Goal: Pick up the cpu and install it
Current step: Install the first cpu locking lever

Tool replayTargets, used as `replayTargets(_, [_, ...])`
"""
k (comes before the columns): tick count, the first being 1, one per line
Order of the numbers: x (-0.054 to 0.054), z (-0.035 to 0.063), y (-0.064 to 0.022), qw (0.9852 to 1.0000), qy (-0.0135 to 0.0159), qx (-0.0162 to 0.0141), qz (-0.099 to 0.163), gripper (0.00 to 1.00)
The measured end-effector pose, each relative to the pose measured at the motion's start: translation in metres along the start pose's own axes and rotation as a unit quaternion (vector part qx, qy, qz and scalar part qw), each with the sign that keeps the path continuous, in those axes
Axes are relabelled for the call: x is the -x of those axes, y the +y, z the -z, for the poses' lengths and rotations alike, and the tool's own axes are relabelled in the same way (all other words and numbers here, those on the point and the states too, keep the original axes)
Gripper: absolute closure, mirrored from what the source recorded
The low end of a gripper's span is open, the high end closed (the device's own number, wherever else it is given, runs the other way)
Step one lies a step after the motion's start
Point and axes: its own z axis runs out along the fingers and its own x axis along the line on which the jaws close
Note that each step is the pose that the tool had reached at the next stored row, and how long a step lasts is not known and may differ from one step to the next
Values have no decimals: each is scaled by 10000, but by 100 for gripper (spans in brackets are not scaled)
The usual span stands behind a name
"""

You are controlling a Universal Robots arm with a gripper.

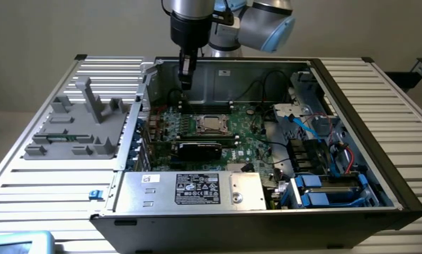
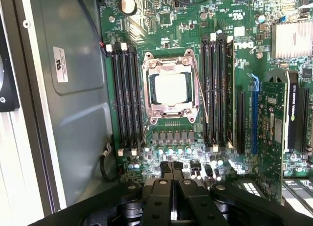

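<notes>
cpu sits in socket, well apart from jaws. Jaws together, empty, hanging above board on its far side. Board print reads Dell.

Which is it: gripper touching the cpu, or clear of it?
Apart. Exterior view shows the shut gripper hanging well above the motherboard, where the cpu lies.

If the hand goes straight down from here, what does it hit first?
Likely the motherboard, at the small components beside the socket. The shut hand is off to the side of the cpu seated there. Depth is unclear.
</notes>
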Motion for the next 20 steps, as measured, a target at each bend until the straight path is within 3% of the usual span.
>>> replayTargets(5, [2,-23,0,9993,37,29,-368,89])
replayTargets(10, [4,-51,3,9968,82,62,-795,89])
replayTargets(16, [7,-85,7,9910,137,104,-1331,89])
replayTargets(20, [9,-108,9,9853,175,132,-1694,89])
